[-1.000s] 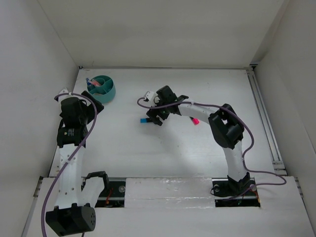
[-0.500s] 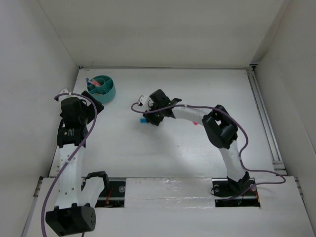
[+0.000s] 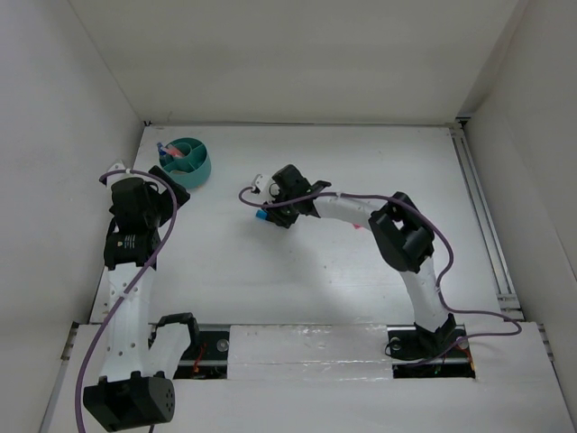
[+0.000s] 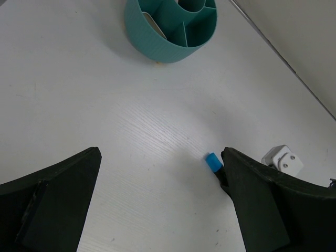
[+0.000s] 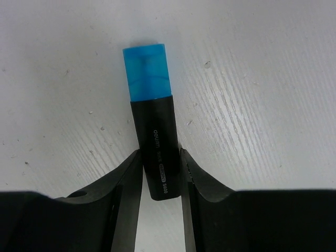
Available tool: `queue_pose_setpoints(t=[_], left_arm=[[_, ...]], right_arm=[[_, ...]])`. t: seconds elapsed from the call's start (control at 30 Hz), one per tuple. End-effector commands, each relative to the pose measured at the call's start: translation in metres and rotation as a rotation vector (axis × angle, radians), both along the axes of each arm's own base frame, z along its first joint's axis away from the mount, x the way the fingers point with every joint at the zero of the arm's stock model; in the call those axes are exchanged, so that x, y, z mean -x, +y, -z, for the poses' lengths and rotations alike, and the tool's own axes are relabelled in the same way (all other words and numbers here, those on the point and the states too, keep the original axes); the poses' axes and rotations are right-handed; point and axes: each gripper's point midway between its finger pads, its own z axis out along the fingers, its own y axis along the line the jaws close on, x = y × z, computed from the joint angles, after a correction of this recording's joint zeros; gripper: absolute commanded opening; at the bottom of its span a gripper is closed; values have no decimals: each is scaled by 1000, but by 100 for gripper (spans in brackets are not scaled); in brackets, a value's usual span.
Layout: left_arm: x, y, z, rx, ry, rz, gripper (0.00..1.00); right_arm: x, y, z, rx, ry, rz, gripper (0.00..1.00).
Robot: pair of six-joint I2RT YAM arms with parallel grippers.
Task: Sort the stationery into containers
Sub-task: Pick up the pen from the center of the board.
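Observation:
A black marker with a blue end (image 5: 155,142) lies on the white table, blue cap (image 3: 261,217) pointing left. My right gripper (image 5: 160,153) has both fingers pressed against the marker's black barrel; in the top view it (image 3: 273,215) sits low at the table's middle. The round teal tub (image 3: 200,168) stands at the back left with salmon-pink pens (image 3: 178,155) in its compartments. My left gripper (image 4: 160,154) hangs open and empty just in front of the tub (image 4: 157,44), and the marker's blue end (image 4: 212,161) shows beside its right finger.
A bit of pink, a marker end (image 3: 358,223), shows by the right arm's forearm. The enclosure's white walls close in the table at the left, back and right. A rail (image 3: 482,216) runs along the right edge.
The right gripper has moved left and down onto the blue-ended marker, and its jaws have closed from wide onto the barrel. The left arm has not moved.

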Motion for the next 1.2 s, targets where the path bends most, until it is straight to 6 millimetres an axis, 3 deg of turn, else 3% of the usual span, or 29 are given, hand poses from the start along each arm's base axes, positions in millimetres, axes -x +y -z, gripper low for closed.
queue_pose_setpoints(t=[0.0, 0.07, 0.13, 0.17, 0.2, 0.23, 0.3, 0.33, 0.37, 0.47, 0.63, 0.77, 0.97, 1.17], left_arm=[[0, 1, -9, -18, -32, 6, 100], [0, 1, -9, -18, -32, 6, 100], [-2, -6, -7, 2, -26, 41, 100], [-3, -9, -9, 8, -36, 56, 100], [-5, -11, -11, 5, -45, 75, 100], [-5, -16, -11, 18, -47, 102, 100], [-8, -22, -9, 27, -50, 142, 100], [-9, -26, -11, 36, -61, 163, 100], [-9, -35, -5, 64, -46, 209, 100], [-12, -57, -9, 102, -78, 339, 100], [-13, -91, -11, 187, -108, 540, 100], [-9, -109, -17, 231, -148, 661, 100], [-7, -115, -10, 295, -125, 713, 100], [-5, -118, -9, 306, -127, 733, 100]], right_arm=[[10, -12, 9, -2, 58, 49, 0], [17, -17, 12, -13, 67, 68, 0], [14, -11, -8, -91, 40, 108, 0], [21, -16, -4, -97, 52, 123, 0], [19, -8, -26, -161, 12, 154, 0], [13, -14, -33, -171, -24, 203, 0], [22, -12, -38, -193, -52, 252, 0], [20, -7, -55, -252, -77, 299, 0], [14, -11, -59, -250, -119, 365, 0], [21, 5, -73, -290, -170, 480, 0], [57, 60, -99, -421, -154, 496, 0], [62, 88, -130, -549, -118, 525, 0], [77, 113, -163, -675, -139, 565, 0], [79, 119, -213, -820, -147, 566, 0]])
